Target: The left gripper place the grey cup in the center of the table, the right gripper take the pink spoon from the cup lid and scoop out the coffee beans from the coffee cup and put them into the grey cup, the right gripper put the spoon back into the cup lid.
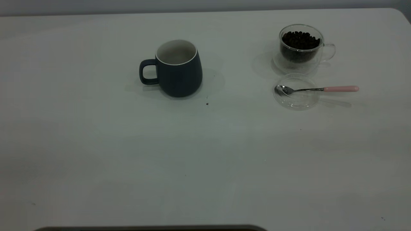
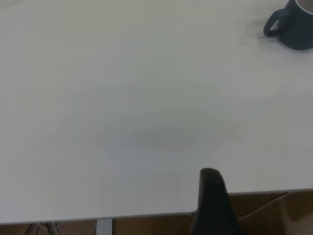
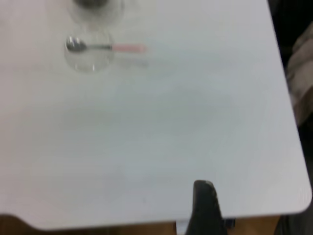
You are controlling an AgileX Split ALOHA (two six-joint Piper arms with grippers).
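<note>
Grey cup (image 1: 178, 74) judged heavy, rigid, glazed-slick; loop handle is suggested as hold. Left end effector (image 2: 211, 203): finger spread cannot be told.

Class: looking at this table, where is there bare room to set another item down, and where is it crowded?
Bare: the stretch between grey cup and cup lid, and the whole near half of the table. Crowded: coffee cup, lid and pink spoon cluster together.
</note>
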